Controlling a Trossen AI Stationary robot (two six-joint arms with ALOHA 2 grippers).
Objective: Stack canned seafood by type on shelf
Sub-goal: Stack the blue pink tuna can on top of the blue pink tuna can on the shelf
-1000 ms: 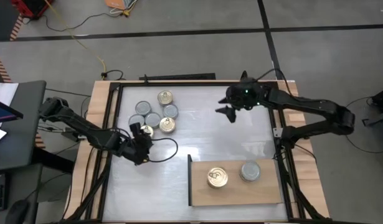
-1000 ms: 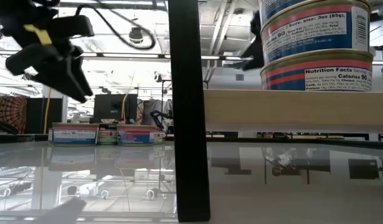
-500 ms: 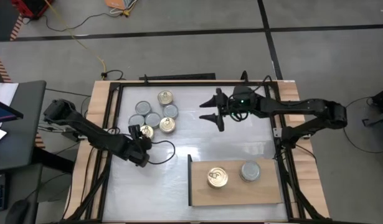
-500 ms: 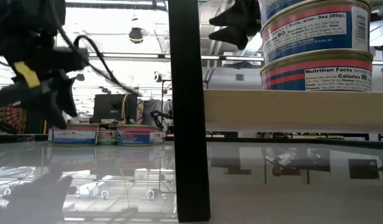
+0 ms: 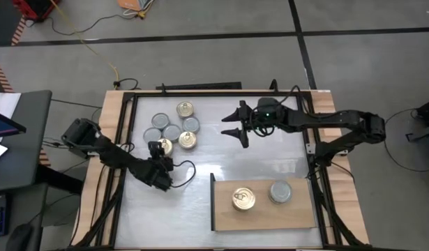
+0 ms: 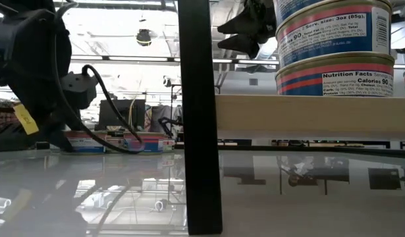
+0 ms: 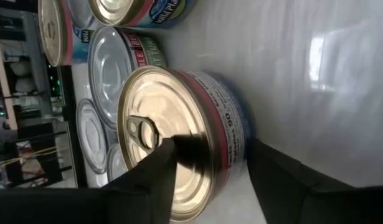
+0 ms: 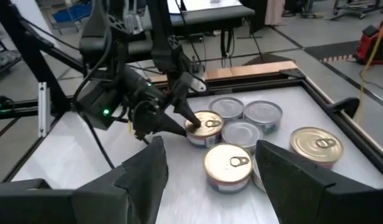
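Since a second ago our left gripper (image 5: 160,148) dropped onto the gold tin (image 7: 179,134) by the cluster, fingers straddling it, not yet clamped. Rigid, slick; grip the sidewall. Right gripper (image 5: 233,124) hovers open.

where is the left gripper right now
In the high view, the left gripper is on the table's left side, fingers straddling the gold-lid can at the can cluster's near edge.
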